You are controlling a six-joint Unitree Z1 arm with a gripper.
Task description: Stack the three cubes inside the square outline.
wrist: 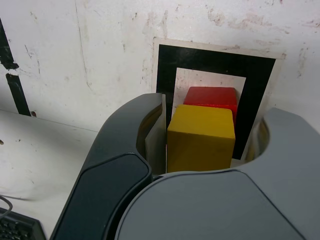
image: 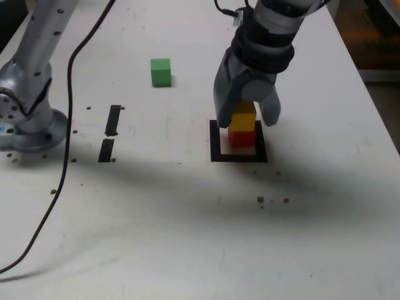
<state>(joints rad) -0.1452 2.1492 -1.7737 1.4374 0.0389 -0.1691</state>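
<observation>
1. Worktop (image: 187, 206): white, scuffed, w/ small dark specks here and there.
2. Square outline (image: 215, 140): thick black tape frame w/ white inside, right of centre in the exterior view; also seen in wrist view (wrist: 167, 65).
3. Red cube (image: 240, 137) sits inside the square outline, on the white inner patch. Wrist view shows it (wrist: 211, 96) just beyond the yellow one.
4. Yellow cube (image: 244, 117) rests on top of the red cube, approx. aligned; wrist view (wrist: 201, 137) shows it shifted a bit toward the camera relative to the red one.
5. Gripper (image: 247, 112) points down over the stack, jaws either side of the yellow cube. In wrist view (wrist: 207, 135) the jaws stand apart: a sliver of gap shows by the dark jaw, a wider gap on the other side by the grey jaw. Not clamped on the cube.
6. Green cube (image: 160, 72) lies alone on the worktop, far side, well apart from the square outline, to the exterior view's left of it.
7. Two short black tape strips (image: 110, 131) lie end to end, left of the square outline in the exterior view.
8. Arm base (image: 28, 119) stands at the exterior view's left edge; a black cable (image: 62, 156) runs past it toward the near edge.
</observation>
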